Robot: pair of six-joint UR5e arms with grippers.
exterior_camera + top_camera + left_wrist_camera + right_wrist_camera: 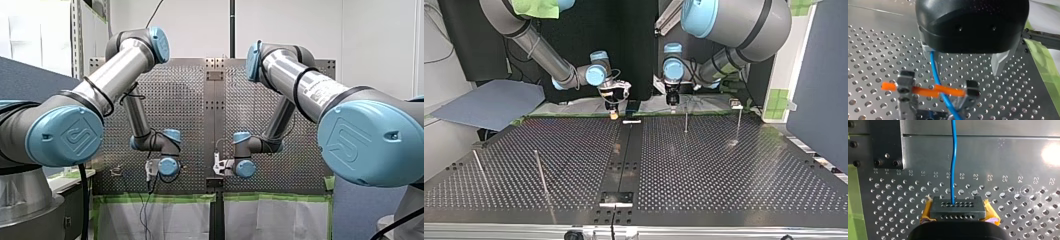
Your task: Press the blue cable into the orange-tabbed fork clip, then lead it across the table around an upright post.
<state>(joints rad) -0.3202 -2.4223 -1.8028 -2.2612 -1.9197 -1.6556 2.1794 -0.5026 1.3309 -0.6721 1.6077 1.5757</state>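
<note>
In the left wrist view the blue cable (936,72) runs from beside one metal finger (999,63) down through the fork clip (906,85), crossing its orange tabs (923,91). My left gripper (965,67) hovers beside the clip, open, its fingers wide apart and gripping nothing. In the right wrist view my right gripper (958,210), with yellow pads (927,213), is shut on the blue cable (954,157), which runs straight ahead over the plate. Both grippers sit at the table's far edge in the top view: my right gripper (613,113) and my left gripper (672,103).
Thin upright posts stand on the perforated table (724,170): two near my left gripper (686,120) (739,122) and two leaning ones at the top view's left (540,170) (479,167). A black bracket (888,145) is bolted ahead of my right gripper.
</note>
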